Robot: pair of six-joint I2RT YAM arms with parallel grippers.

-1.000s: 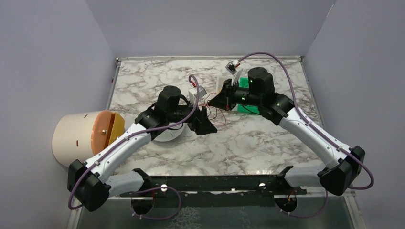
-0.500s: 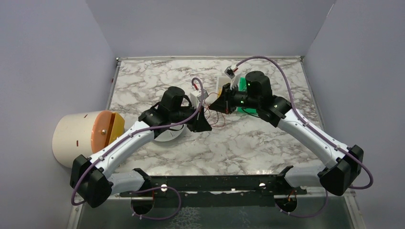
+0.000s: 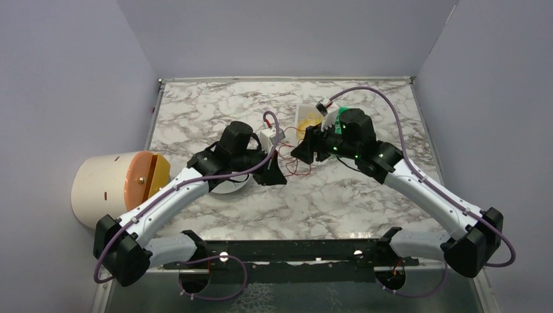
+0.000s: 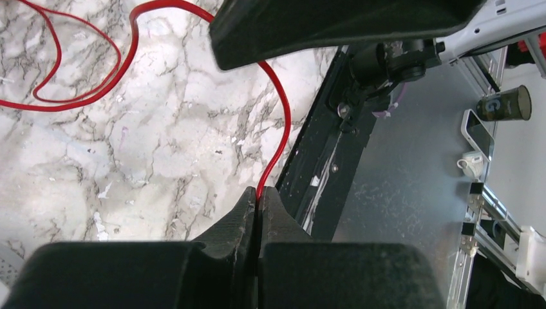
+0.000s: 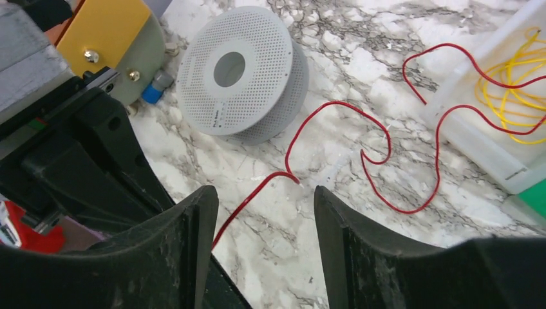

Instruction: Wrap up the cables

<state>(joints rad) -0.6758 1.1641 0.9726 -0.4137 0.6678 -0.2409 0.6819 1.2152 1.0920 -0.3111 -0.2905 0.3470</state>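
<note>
The left claw [image 4: 257, 209] is pinching the thread-thin red wire [image 4: 280, 122] near the perforated spool [image 5: 235, 71], the right claw [image 5: 261, 206] is hanging spread; loose loops are likely threatening to snag.

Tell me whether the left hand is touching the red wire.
Touching. The left wrist view shows the red wire running into the left hand, pinched between its shut fingertips.

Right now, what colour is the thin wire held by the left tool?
Red. The wire shows best in the left wrist view, pinched in the left tool.
</note>
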